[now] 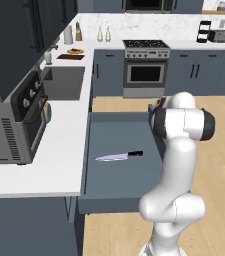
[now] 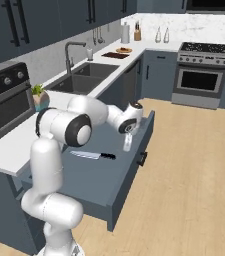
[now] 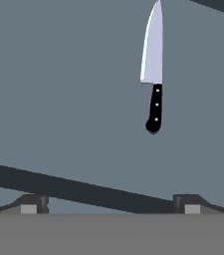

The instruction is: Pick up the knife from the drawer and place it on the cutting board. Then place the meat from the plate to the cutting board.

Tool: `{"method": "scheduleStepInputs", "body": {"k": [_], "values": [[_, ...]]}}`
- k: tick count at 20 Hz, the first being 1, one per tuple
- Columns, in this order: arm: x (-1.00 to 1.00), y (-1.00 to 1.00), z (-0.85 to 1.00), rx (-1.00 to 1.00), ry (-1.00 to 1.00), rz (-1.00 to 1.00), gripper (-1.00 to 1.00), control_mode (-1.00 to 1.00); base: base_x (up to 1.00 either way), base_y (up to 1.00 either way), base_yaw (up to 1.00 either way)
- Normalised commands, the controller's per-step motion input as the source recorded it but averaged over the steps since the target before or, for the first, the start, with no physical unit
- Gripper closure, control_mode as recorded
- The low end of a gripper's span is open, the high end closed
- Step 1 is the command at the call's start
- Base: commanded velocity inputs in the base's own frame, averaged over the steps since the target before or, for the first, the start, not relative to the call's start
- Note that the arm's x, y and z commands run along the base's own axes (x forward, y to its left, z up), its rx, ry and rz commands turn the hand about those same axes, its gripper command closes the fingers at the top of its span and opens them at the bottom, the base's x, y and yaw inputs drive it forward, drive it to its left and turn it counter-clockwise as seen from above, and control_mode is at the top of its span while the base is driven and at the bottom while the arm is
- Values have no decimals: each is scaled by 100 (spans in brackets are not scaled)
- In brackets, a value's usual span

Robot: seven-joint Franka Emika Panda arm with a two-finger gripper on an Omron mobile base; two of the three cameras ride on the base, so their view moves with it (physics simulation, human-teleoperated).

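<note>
The knife [image 1: 119, 156] lies flat on the floor of the open drawer [image 1: 124, 182], silver blade toward the counter, black handle toward the room. In the hand view the knife [image 3: 154, 84] sits upper right, handle nearest. My gripper [image 2: 128, 145] hangs over the drawer's [image 2: 99, 182] outer side, beside the knife [image 2: 93, 155] and apart from it. Its fingertips [image 3: 33, 205] stand wide, so the gripper [image 3: 111, 206] is open and holds nothing. The cutting board [image 1: 70, 57] and the plate [image 1: 75, 51] lie far back on the counter beyond the sink; the meat is too small to make out.
A toaster oven [image 1: 14, 127] stands on the white counter left of the drawer. The sink [image 1: 64, 82] lies behind it and a stove [image 1: 145, 67] at the back. The drawer's front wall [image 3: 83, 190] runs just ahead of my fingertips. Wooden floor [image 2: 194, 165] spreads to the right.
</note>
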Motion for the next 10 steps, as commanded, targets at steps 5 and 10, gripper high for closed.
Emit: {"method": "scheduleStepInputs", "body": {"k": [5, 10], "values": [[37, 81, 47, 1, -1, 16, -100, -100, 0, 0, 0], [1, 76, -31, 6, 0, 1, -100, -100, 0, 0, 0]]}}
